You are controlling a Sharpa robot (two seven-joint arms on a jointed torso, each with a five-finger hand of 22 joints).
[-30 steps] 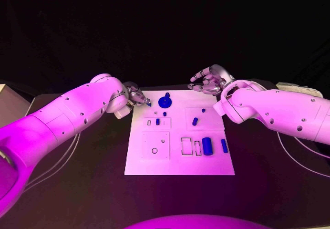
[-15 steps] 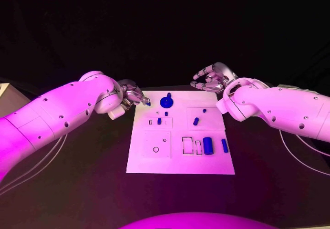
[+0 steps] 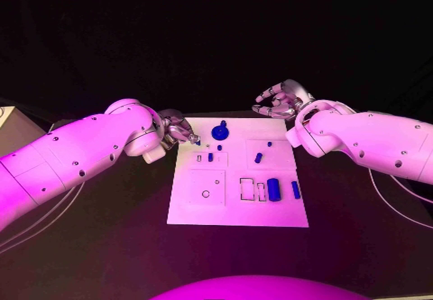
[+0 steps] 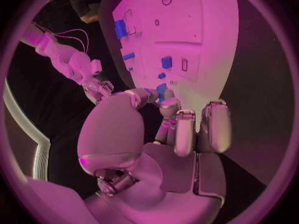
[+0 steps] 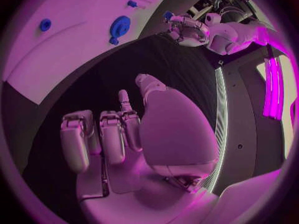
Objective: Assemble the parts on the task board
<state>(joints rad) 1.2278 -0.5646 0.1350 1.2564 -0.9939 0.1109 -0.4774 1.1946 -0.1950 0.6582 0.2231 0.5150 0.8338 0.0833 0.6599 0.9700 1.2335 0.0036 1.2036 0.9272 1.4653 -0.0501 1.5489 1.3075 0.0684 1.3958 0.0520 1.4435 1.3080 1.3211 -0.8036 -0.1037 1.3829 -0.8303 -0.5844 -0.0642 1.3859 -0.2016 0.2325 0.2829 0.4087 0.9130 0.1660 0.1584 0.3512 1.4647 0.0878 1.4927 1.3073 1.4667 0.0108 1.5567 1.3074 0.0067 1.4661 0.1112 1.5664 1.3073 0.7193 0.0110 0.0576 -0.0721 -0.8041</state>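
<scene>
The left hand [image 3: 177, 132] hangs at the far left corner of the task board [image 3: 238, 211], its fingers [image 4: 185, 129] curled inward with the tips drawn close together; a small blue part [image 4: 161, 89] shows right at the fingertips in the left wrist view, but whether it is pinched or merely lies on the board behind them cannot be told. The right hand [image 3: 280, 100] sits beyond the board's far right corner, over the black table [image 3: 108, 237], its fingers [image 5: 113, 137] loosely bent and spread apart, with nothing in them. The task board is a white plate with outlined recesses, lying in the middle of the table. On it, a round blue part with a knob [image 3: 220, 131] stands near the far edge, just beside the left fingertips. Small blue pegs [image 3: 257, 157] stand mid-board, and two longer blue pieces [image 3: 273, 189] lie side by side toward the right edge, well apart from both hands.
</scene>
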